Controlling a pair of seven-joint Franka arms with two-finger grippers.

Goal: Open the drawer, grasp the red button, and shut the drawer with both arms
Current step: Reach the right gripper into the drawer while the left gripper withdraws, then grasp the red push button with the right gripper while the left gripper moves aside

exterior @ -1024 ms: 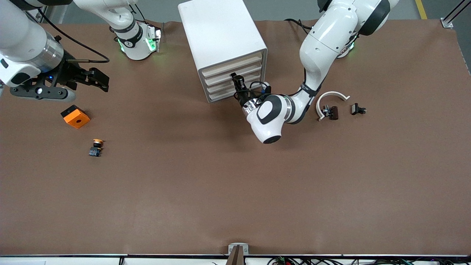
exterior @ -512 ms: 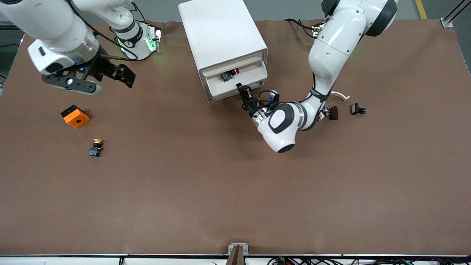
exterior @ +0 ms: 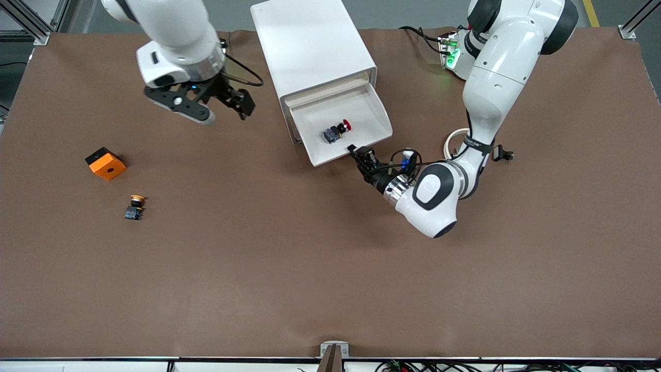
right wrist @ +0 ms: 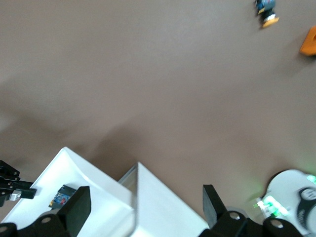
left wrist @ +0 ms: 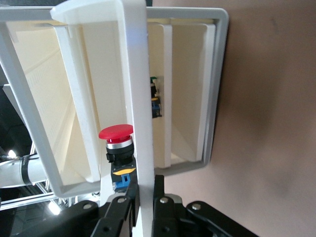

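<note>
The drawer (exterior: 381,111) stands pulled far out of the white cabinet (exterior: 310,46), its white tray in full view. The red-capped button (exterior: 338,129) lies on its side in the tray. My left gripper (exterior: 359,153) is shut on the drawer's front edge. In the left wrist view the front panel (left wrist: 138,98) is clamped in the left gripper (left wrist: 143,200), with the button (left wrist: 117,145) just inside. My right gripper (exterior: 241,105) is open and empty in the air beside the cabinet, toward the right arm's end. In the right wrist view the right gripper (right wrist: 145,205) is over the cabinet's corner (right wrist: 158,212) and the tray (right wrist: 94,197).
An orange cube (exterior: 106,163) and a yellow-capped button (exterior: 135,205) lie toward the right arm's end of the table. A white curved part (exterior: 454,138) and a small black part (exterior: 503,153) lie by the left arm's forearm.
My left gripper has pulled the drawer from shut to far open, baring the red-capped button. My right arm has swung from the table's end to beside the cabinet.
</note>
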